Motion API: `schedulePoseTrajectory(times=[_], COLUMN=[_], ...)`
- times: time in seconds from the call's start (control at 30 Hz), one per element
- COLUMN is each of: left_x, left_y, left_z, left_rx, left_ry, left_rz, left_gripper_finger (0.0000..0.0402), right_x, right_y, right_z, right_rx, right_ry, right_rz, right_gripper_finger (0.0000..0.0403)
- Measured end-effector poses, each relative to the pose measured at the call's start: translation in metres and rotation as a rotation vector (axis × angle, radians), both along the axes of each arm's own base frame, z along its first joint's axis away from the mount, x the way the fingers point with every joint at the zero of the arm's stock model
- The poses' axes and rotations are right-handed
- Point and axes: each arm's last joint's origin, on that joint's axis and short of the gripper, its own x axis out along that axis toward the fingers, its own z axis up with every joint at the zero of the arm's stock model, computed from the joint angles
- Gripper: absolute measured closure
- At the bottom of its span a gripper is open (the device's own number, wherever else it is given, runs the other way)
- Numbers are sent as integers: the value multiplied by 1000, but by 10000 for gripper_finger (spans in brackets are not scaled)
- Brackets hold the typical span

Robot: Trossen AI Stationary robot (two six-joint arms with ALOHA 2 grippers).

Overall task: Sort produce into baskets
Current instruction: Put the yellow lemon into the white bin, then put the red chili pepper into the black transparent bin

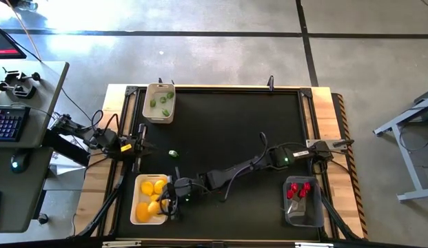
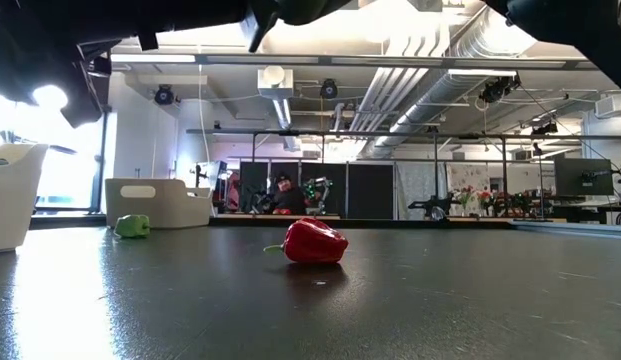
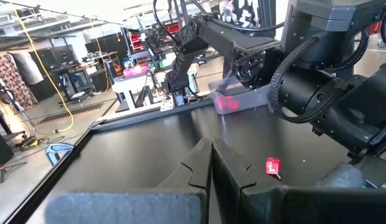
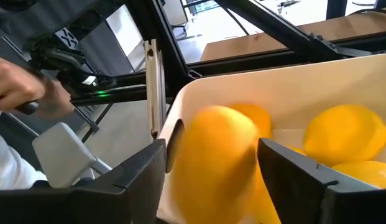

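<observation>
My right gripper reaches over the white tray at the table's near left, which holds several yellow lemons. In the right wrist view its fingers stand wide open, with a blurred lemon between them over the tray's inside. My left gripper waits shut and level at the table's left edge. A green piece and a red pepper lie on the black mat. My right gripper has the blurred lemon filling the gap between its two fingers, over the tray. I cannot tell whether either finger touches it.
A beige tub with green pieces stands at the far left. A transparent bin with red pieces stands at the near right. A person's hand shows beyond the table's near side. The mat's far right lies bare.
</observation>
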Motion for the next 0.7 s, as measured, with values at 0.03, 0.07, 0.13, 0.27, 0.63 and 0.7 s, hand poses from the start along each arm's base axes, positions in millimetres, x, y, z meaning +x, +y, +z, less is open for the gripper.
schedulePoseTrajectory(times=[0.03,0.07,0.13,0.27,0.63,0.7], left_x=[0,0,0,0,0,0], left_y=[0,0,0,0,0,0], left_z=[0,0,0,0,1,1], left_rx=[0,0,0,0,-65,-65], left_ry=[0,0,0,-1,-6,-7], left_rz=[0,0,0,0,0,1], left_gripper_finger=[401,401,401,401,401,402], right_x=[0,0,0,0,-30,-39], right_y=[1,1,1,1,-2,5], right_z=[0,0,0,0,53,46], right_rx=[3,11,36,50,-126,-168], right_ry=[1,5,16,23,196,289], right_rz=[0,-2,2,6,-91,-102], right_gripper_finger=[160,154,144,126,226,284])
